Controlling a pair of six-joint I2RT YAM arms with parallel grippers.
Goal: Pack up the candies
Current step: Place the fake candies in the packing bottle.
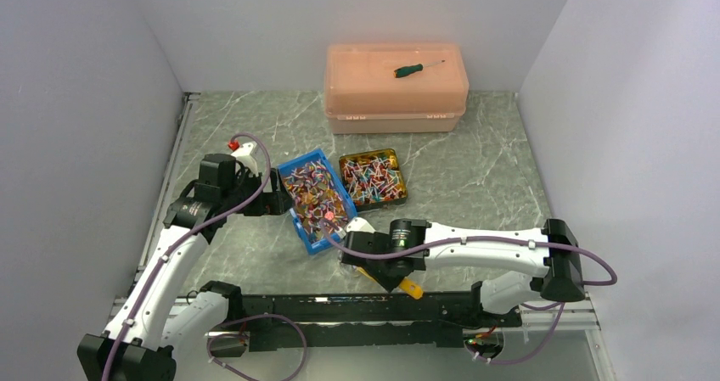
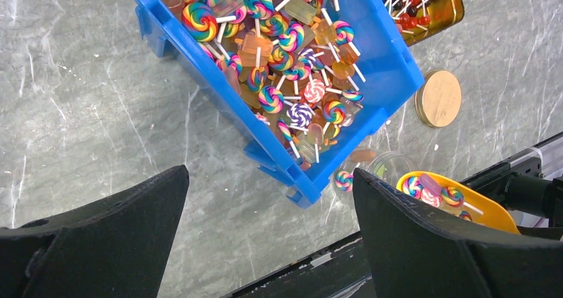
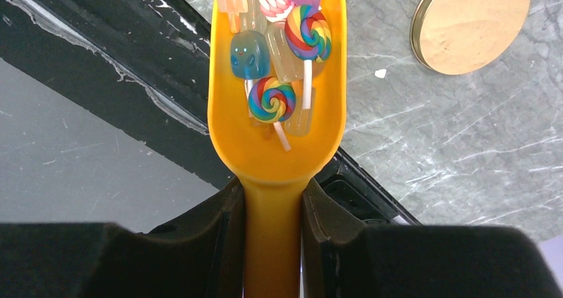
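Note:
The candies are small swirl lollipops and block sweets on sticks. They are heaped in a blue bin (image 1: 316, 196) and a gold tin (image 1: 374, 177). The blue bin also shows in the left wrist view (image 2: 392, 66). My right gripper (image 3: 272, 188) is shut on the handle of an orange scoop (image 3: 265, 155), which carries several candies (image 3: 273, 102). In the top view the right gripper (image 1: 386, 269) is just in front of the bin. My left gripper (image 2: 269, 178) is open and empty, over the table by the bin's near corner; in the top view the left gripper (image 1: 273, 201) is left of the bin. A clear jar (image 2: 388, 168) stands beside the scoop (image 2: 478, 205).
A round gold lid (image 2: 438, 99) lies flat on the table near the jar; the lid also shows in the right wrist view (image 3: 475, 22). A salmon lidded box (image 1: 395, 88) stands at the back with a green-handled screwdriver (image 1: 412, 70) on top. A black rail (image 1: 357, 305) runs along the near edge.

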